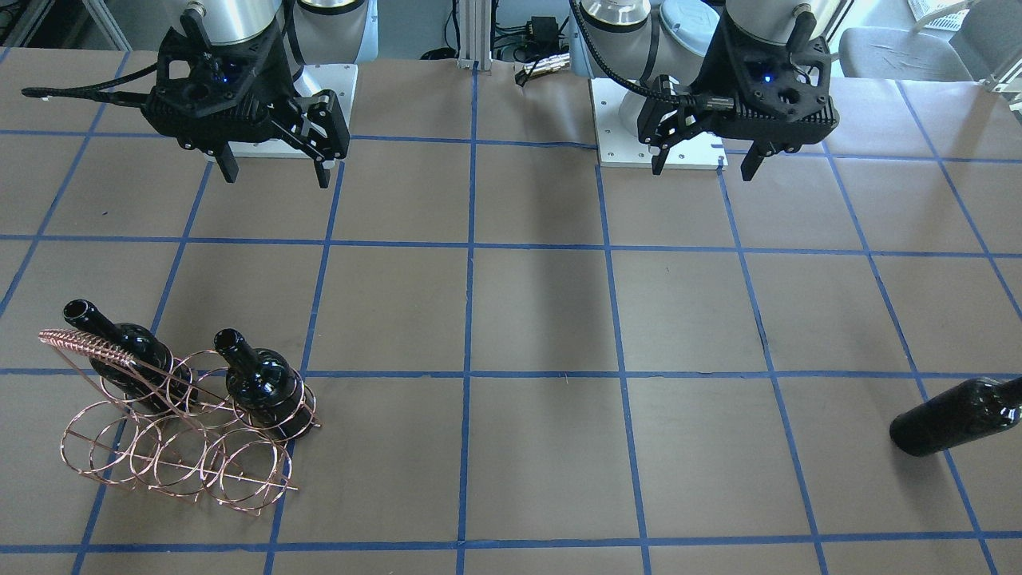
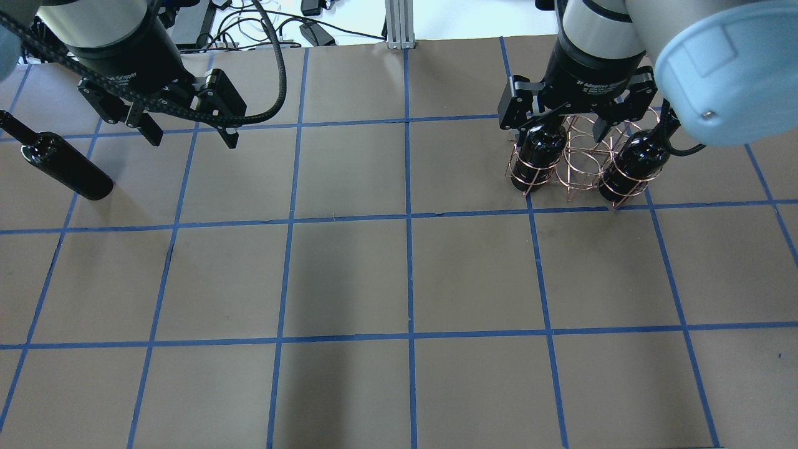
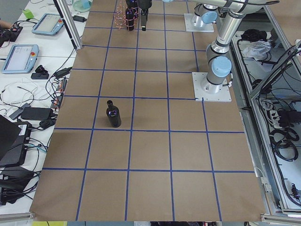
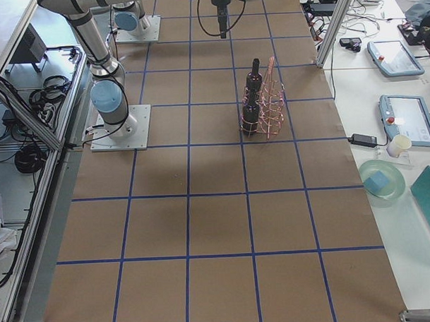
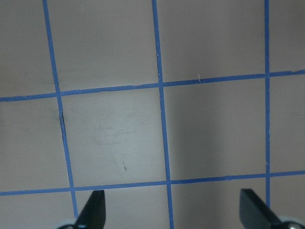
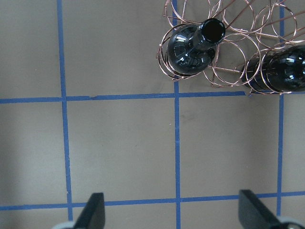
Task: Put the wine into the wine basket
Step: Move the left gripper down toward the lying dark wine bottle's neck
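A glossy black wine bottle (image 2: pixel 59 163) stands alone near the table's left end; it also shows in the front view (image 1: pixel 954 415) and the left side view (image 3: pixel 113 115). The copper wire wine basket (image 2: pixel 576 167) stands on the right side, but on the left in the front view (image 1: pixel 172 451). It holds two alike bottles (image 1: pixel 128 347) (image 1: pixel 263 387), necks up. My left gripper (image 2: pixel 192 141) hangs open and empty above the table, to the right of the lone bottle. My right gripper (image 2: pixel 561 132) hangs open and empty above the basket; its wrist view shows both basket bottles (image 6: pixel 193 45) (image 6: pixel 286 71).
The table (image 1: pixel 543 319) is brown paper with a blue tape grid. The left wrist view shows only bare grid between open fingertips (image 5: pixel 93 212). Tablets, cables and a cup lie on side benches (image 4: pixel 391 56) beyond the table's edge.
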You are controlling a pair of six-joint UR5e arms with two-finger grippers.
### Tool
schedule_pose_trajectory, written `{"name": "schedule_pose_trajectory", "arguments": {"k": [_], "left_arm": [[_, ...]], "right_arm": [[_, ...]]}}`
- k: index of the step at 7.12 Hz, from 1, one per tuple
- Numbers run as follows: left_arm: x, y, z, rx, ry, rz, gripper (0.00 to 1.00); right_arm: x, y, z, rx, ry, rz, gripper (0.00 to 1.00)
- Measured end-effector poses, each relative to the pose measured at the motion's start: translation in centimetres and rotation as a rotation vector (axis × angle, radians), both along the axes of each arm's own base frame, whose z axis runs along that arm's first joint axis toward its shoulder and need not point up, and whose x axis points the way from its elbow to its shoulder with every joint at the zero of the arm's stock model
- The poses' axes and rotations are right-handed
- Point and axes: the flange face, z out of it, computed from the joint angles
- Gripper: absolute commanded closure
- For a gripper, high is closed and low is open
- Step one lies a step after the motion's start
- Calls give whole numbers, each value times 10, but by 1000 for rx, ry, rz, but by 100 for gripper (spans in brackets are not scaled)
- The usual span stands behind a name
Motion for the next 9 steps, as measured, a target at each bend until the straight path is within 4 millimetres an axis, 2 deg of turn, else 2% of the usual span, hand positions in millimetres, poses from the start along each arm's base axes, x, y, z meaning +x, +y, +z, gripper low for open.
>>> {"name": "schedule_pose_trajectory", "arguments": {"k": [5, 7, 8, 9], "left_arm": [[5, -1, 0, 1, -19, 0, 0], [15, -4, 3, -7, -20, 16, 0], [32, -10, 5, -16, -18, 48, 0], [65, -18, 9, -31, -18, 94, 0]], "right_arm": [[0, 0, 0, 0, 0, 0, 0], [0, 0, 0, 1, 0, 0, 0], [0, 0, 0, 1, 0, 0, 0], [0, 0, 0, 1, 0, 0, 0]]}}
